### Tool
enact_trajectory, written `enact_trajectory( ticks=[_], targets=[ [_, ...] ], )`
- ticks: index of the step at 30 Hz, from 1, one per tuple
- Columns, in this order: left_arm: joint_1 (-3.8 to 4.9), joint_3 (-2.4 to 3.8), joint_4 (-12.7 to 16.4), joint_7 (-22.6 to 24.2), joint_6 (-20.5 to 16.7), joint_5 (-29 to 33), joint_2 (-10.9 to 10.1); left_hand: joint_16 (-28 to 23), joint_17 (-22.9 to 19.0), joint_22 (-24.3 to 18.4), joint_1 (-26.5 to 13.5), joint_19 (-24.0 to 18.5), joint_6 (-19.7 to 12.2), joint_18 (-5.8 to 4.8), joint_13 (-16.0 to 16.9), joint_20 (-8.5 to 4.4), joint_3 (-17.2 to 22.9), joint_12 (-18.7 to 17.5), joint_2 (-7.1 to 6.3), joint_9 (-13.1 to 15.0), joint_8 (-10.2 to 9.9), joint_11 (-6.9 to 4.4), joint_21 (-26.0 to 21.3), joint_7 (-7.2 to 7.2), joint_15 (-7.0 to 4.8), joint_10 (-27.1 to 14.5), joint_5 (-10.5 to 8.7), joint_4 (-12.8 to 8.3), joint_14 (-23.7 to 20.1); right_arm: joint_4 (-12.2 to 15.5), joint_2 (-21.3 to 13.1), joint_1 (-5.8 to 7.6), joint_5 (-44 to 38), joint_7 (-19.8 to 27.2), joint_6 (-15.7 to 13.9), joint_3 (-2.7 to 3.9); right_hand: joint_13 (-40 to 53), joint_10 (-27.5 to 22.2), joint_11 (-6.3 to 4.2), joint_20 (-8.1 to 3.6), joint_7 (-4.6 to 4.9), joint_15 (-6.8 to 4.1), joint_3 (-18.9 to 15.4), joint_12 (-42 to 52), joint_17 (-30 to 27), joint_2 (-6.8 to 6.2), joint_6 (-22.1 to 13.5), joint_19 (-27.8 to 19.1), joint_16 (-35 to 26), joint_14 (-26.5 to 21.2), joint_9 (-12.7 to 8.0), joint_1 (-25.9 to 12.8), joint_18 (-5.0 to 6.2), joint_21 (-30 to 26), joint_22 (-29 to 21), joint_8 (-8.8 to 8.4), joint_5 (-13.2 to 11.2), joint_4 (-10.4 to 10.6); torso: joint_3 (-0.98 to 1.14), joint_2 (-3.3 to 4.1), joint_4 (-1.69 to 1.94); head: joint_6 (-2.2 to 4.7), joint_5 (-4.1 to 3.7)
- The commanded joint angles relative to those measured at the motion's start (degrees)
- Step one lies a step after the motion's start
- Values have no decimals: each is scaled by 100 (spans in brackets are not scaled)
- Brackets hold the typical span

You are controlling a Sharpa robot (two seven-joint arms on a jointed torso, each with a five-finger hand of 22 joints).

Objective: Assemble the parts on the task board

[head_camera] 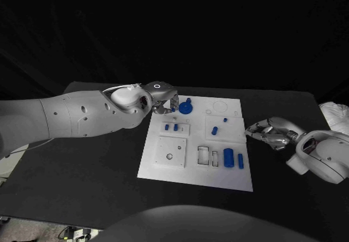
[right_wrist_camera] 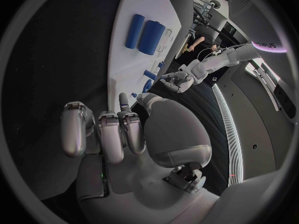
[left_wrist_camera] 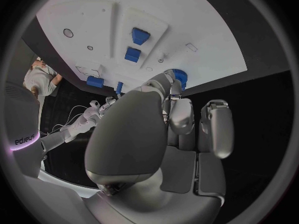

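Black table point(head_camera: 87, 166), 1 task board point(head_camera: 196, 174), left robot hand point(head_camera: 164, 103) pinching blue gear point(head_camera: 184, 107), right robot hand point(head_camera: 263, 132) empty, nearly closed.

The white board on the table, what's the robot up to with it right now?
The robot is assembling small blue parts on the task board. Its left hand is at the board's far corner, fingers on a round blue part there. The right hand hovers off the board's right edge above the black table, holding nothing. Two blue cylinders lie near the board's near right side, and smaller blue pieces sit mid-board.
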Motion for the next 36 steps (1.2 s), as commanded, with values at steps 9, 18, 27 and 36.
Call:
enact_trajectory(
  ticks=[9, 18, 27, 36],
  targets=[
    [8, -5, 59, -39, 235, 200, 6, -37, -8, 1162, -84, 245, -17, -9, -22, -14, -12, -57, 6, -19, -52, 8, -23, 15, -8, 18, -36, 16, 34, -10, 4, -48, -1, -14, 111, -3, 1510, 611, 41, -3, -10, 38, 32, 22, 1509, -27, 46, -48, 20, 598, 9, 1, 119, -36, 1065, -10, 19, -11, -2, -3, -3, -1, 61],
    [-46, -10, -29, -30, 333, 224, 102, -48, -27, 1160, -85, 242, -25, -7, -27, -13, -12, -64, -1, -23, -60, 10, -32, 17, -7, 22, -36, 15, 29, -6, 3, -53, -1, -9, 98, -3, 1510, 611, 42, -3, -9, 38, 32, 22, 1509, -30, 45, -46, 20, 598, 9, -4, 118, -34, 1066, -12, 11, -9, -1, 3, -13, -1, 66],
    [-73, -15, -87, -73, 465, 228, 159, -71, -63, 1153, -83, 234, -55, -2, -42, -10, -4, -91, -7, -36, -84, 19, -54, 25, -2, 20, -30, 13, 16, 2, -4, -54, -1, -6, 86, -2, 1510, 611, 42, -3, -9, 38, 32, 22, 1509, -30, 45, -46, 20, 598, 9, -4, 118, -34, 1066, -12, 11, -9, -1, -1, -6, -1, 52],
    [-86, -15, -104, -79, 520, 178, 180, -83, -80, 1151, -73, 230, -68, -1, -51, -8, 5, -108, -9, -44, -97, 22, -64, 28, 1, 19, -21, 4, 8, 2, 5, -54, 0, 0, 77, -2, 1510, 611, 42, -2, -9, 39, 34, 22, 1509, -33, 45, -49, 20, 598, 9, -8, 119, -37, 1064, -13, 5, -9, -3, -5, -9, -1, 61]
  ],
)
